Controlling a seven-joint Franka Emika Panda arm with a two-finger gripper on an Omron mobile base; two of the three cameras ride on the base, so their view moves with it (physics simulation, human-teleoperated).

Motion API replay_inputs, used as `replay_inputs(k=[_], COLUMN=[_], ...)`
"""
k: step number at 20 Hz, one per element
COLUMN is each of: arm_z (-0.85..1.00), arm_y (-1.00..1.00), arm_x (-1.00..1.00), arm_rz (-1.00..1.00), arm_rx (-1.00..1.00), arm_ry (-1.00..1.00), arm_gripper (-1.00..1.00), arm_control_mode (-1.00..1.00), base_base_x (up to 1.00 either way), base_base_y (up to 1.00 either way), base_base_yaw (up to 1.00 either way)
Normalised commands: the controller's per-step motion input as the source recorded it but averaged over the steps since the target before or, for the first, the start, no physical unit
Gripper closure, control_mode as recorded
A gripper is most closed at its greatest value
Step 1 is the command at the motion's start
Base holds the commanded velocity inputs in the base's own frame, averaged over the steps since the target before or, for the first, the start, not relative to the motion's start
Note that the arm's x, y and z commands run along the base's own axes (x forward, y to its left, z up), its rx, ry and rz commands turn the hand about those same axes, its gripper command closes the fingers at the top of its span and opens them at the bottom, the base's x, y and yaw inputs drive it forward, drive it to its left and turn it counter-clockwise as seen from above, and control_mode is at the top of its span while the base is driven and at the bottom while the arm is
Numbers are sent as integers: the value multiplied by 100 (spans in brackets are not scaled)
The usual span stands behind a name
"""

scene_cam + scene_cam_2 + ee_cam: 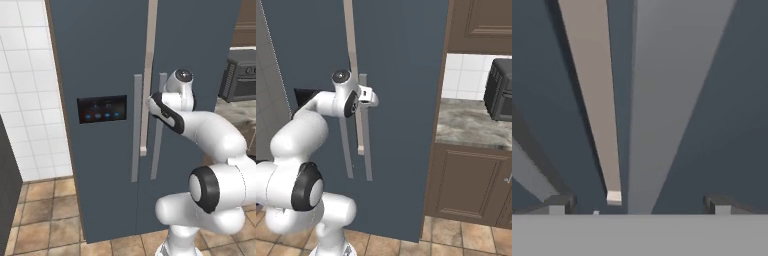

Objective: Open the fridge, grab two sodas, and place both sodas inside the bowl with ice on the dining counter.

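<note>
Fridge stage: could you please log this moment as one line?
fridge: doors shut | gripper: open, straddling right door handle | sodas: not yet reached

This is a kitchen in a home. A tall blue fridge (pixel 105 75) stands on a brown tile floor (pixel 45 200). White tiles (pixel 25 75) cover the wall. Brown cupboards (pixel 471 185) hold a stone surface (pixel 466 122) with a dark oven (pixel 501 90) on it.

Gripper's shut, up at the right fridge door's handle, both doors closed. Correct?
Not quite: the gripper is open. The hand view shows its two fingertips wide apart, with the right door's handle running up between them. The rest holds: it's at that handle and both fridge doors are closed.
</note>
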Motion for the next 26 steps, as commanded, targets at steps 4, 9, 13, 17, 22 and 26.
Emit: replay_inputs(k=[4,9,13,17,22,26], arm_z=[0,-8,-16,-22,-32,-11], arm_y=[-3,-1,-3,-6,-6,-9], arm_x=[30,41,48,48,54,44], arm_rz=[-2,0,0,0,0,0], arm_rx=[0,0,0,-1,-3,0], arm_ry=[-1,-3,-6,-7,-5,0], arm_gripper=[-100,-100,-100,-100,100,100], arm_control_mode=[-100,-100,-100,-100,-100,-100], base_base_x=[0,0,0,0,0,0], base_base_y=[0,0,0,0,0,0], base_base_yaw=[0,0,0,0,0,0])
